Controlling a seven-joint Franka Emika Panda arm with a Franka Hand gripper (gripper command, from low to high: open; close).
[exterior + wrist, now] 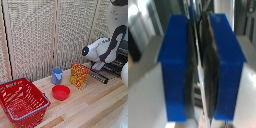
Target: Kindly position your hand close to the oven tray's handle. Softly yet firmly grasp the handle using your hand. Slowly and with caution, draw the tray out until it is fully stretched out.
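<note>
In the exterior view, my white arm reaches in from the exterior view's right, and the hand (99, 65) is down at the oven tray (111, 68), a dark rack of thin bars sticking out over the table. The handle (99, 76) is the dark bar along its front edge. The oven (123, 48) is mostly hidden behind the arm. In the wrist view the two blue fingers (175, 65) stand close together, with a thin bar, the handle (199, 60), clamped between their dark pads. The gripper (199, 75) is shut on it.
An orange cereal box (79, 76) stands just to the exterior view's left of the tray. A red bowl (61, 92), a blue cup (57, 76) and a red plastic basket (21, 101) sit on the wooden table (95, 107). A slatted screen stands behind.
</note>
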